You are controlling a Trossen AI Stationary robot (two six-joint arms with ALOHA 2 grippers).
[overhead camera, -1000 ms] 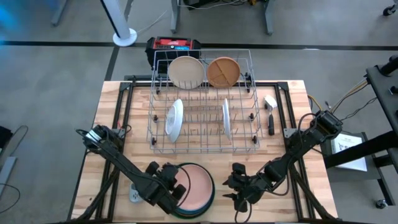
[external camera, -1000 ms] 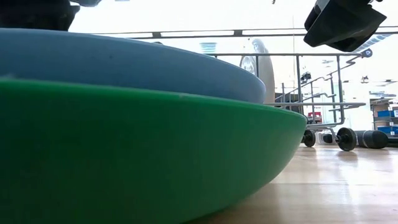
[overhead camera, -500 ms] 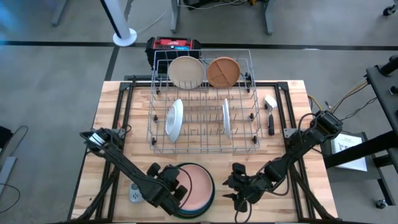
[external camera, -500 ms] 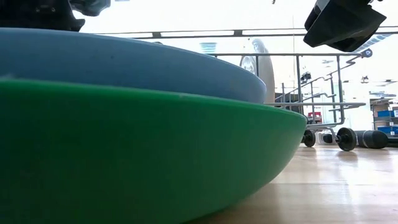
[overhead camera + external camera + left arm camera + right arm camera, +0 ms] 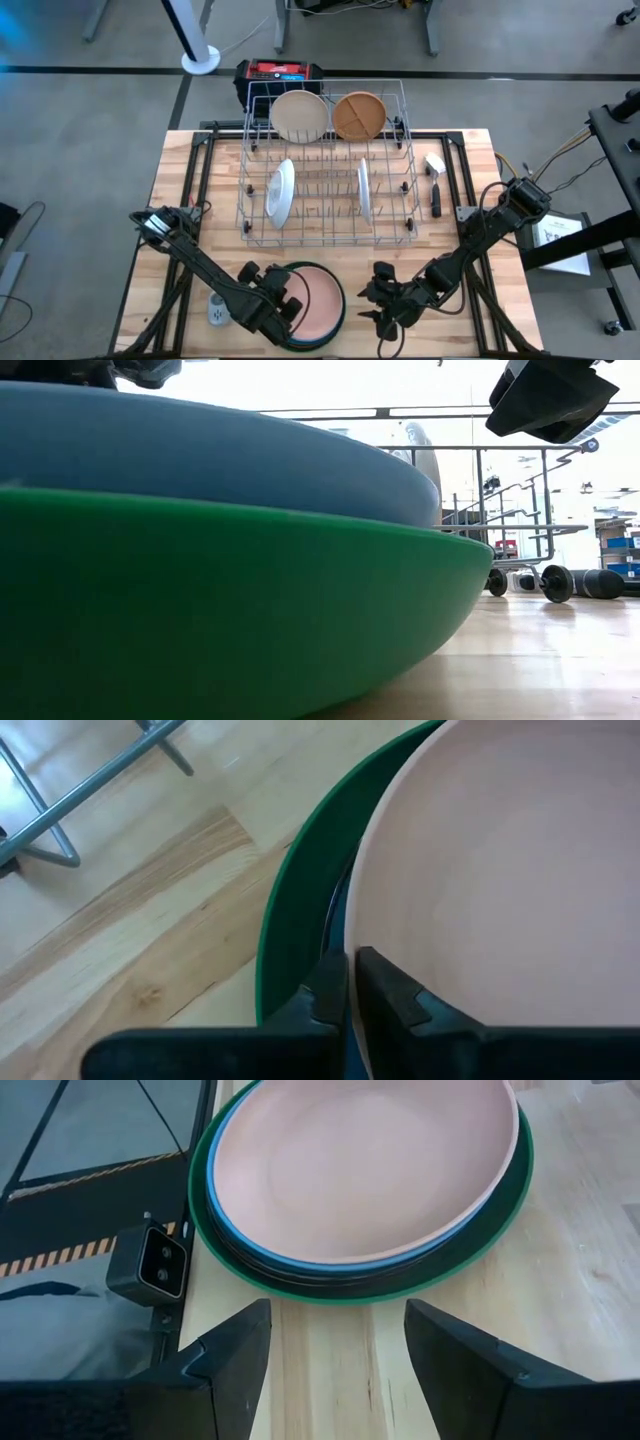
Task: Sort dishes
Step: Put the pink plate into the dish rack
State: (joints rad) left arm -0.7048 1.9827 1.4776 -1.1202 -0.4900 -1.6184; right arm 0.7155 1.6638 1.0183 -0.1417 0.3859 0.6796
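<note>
A stack of dishes [image 5: 318, 305] sits near the table's front edge. A pink plate [image 5: 360, 1160] lies on top of a blue one [image 5: 200, 460], a dark one and a large green one [image 5: 250, 610]. My left gripper [image 5: 291, 306] is shut on the pink plate at the stack's left side. My right gripper [image 5: 335, 1350] stands open just right of the stack, touching nothing. A cream plate [image 5: 299, 115], a tan one [image 5: 359, 115], and two white ones stand on edge in the wire rack [image 5: 410, 160]. My left gripper pinches the pink plate's left rim [image 5: 356, 935] between its two fingers, one finger [image 5: 390, 995] on the plate's inner face and the other [image 5: 322, 998] outside the rim, over the blue plate. The fingers slant down from the table's left side. The plate lies on the stack.
A small grey gadget [image 5: 217, 312] sits on the table just left of the stack. Utensils [image 5: 435, 185] lie to the right of the rack. Bare wood shows between the rack and the stack and at the table's right front.
In the low view, the blue plate's part under my left gripper stands a little higher above the green dish than a second ago. The green dish has stayed where it was.
</note>
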